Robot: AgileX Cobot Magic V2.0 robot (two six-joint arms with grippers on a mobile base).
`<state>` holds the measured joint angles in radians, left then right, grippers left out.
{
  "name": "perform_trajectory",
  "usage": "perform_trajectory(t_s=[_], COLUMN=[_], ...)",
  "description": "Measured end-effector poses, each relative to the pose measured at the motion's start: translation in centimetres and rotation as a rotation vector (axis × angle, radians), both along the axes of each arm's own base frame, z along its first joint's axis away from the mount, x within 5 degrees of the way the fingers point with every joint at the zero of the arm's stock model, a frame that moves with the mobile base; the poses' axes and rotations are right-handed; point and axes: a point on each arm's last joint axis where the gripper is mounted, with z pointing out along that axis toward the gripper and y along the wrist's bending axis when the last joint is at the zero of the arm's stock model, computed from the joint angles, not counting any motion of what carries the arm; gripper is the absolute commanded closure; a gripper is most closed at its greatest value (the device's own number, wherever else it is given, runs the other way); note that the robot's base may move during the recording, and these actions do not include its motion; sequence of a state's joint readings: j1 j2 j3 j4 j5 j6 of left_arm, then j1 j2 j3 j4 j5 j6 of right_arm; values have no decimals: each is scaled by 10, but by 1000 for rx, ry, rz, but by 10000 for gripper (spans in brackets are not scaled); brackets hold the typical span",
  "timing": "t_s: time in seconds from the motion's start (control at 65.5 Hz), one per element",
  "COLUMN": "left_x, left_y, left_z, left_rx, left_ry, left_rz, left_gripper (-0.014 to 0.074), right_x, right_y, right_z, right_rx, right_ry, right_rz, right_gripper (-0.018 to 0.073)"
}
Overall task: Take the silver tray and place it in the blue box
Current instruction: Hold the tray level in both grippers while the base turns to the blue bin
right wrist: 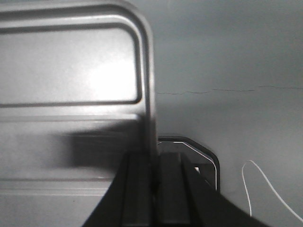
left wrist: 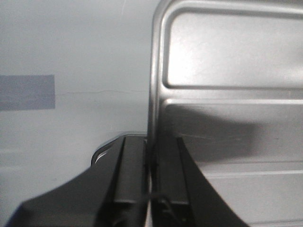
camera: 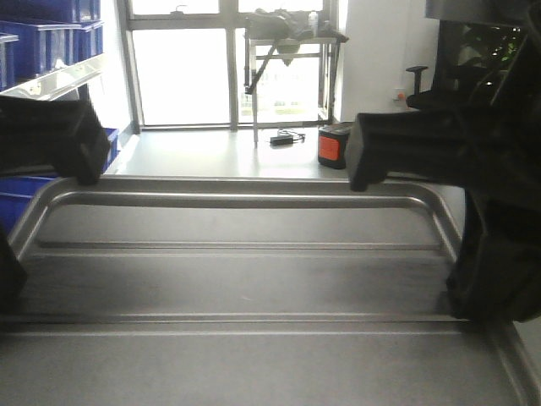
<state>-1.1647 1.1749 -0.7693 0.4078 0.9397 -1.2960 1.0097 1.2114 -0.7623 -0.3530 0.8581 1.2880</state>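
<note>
The silver tray (camera: 245, 279) is held up close to the front camera and fills the lower half of that view, its two long ridges running across. My left gripper (camera: 83, 176) is shut on the tray's left rim, and my right gripper (camera: 365, 182) is shut on its right rim. In the left wrist view the left gripper (left wrist: 151, 142) pinches the thin rim of the tray (left wrist: 227, 61) between both fingers. The right gripper (right wrist: 156, 158) clamps the tray (right wrist: 71, 66) the same way in the right wrist view. A blue box (camera: 15, 199) peeks out at the left, behind the tray.
Several blue crates (camera: 51, 34) are stacked on a shelf at the upper left. On the floor ahead stands an orange and black object (camera: 334, 145), with a metal table (camera: 287, 51) at the window. A white cable (right wrist: 265, 189) lies on the grey floor below.
</note>
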Motion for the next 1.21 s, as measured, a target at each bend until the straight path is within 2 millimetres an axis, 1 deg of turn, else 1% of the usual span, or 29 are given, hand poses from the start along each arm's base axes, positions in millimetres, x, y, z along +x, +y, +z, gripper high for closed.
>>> perform_trajectory(t_s=[1.206], left_x=[0], left_y=[0], left_z=[0], left_rx=[-2], left_ry=[-1], left_rz=[-1], left_gripper=[602], right_x=[0], right_y=[0], right_z=[0], right_rx=[-2], right_ry=[1], right_rz=[-1], right_gripper=[501])
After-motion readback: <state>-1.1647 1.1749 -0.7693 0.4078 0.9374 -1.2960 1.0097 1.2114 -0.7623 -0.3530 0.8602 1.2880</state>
